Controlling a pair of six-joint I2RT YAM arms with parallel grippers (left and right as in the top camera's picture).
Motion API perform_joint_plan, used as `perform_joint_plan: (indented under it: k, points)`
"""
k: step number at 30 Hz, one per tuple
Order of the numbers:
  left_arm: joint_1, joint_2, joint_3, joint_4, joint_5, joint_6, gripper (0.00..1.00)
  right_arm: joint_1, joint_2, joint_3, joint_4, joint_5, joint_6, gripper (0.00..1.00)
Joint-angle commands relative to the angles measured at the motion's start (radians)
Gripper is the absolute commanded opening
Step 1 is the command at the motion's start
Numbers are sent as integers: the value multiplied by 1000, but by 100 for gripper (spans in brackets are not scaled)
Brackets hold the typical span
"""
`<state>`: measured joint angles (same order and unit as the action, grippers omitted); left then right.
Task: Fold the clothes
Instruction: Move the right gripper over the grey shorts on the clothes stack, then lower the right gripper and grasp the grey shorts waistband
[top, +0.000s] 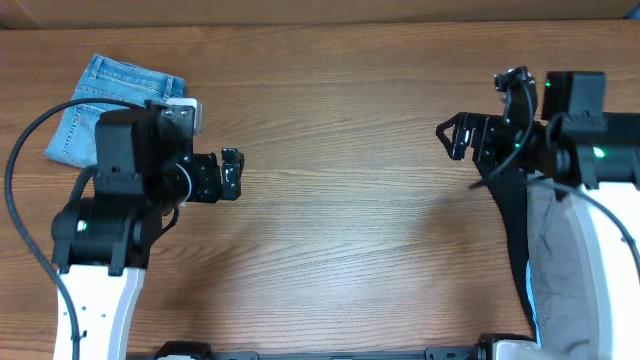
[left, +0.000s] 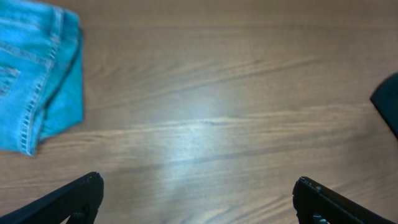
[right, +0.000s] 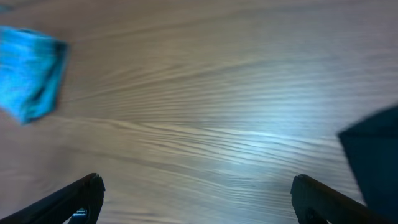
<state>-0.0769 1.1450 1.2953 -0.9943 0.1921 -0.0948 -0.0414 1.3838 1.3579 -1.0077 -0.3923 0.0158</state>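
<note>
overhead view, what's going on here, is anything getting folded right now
Nothing is being handled at this moment. The left gripper and right gripper are both open and empty above the bare table. The denim shorts lie at the far left, apparently folded. A grey garment and a black garment lie at the right edge, partly under the right arm.

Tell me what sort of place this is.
Probably a robotics lab bench set up for laundry folding, not a home. The left arm and right arm reach over a wooden table, with folded denim shorts at one corner and a grey garment and black garment beside the right arm.
</note>
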Motion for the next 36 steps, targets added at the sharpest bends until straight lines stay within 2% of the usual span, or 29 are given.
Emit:
perform_joint_plan:
  k: [1,5,9,16,24,29,30,36]
  points:
    - [2,29,32,-20,58,27,100,-42,68,26,38,208,141,100]
    - [2,33,32,-42,71,27,100,-135,133,25,89,345,322,100]
    - [2,33,32,-39,69,27,100,-231,185,24,154,337,399,100]
    - [2,33,31,-35,68,27,100,-297,261,23,237,315,400,100]
    - [2,33,32,-26,67,28,100,-298,433,23,204,485,431,100]
    - [2,33,32,-23,64,27,100,-301,476,23,206,505,434,100]
    - [2,33,32,-23,64,27,100,-301,478,22,209,510,433,99]
    - [2,33,32,-19,64,27,100,-301,480,16,217,576,434,71]
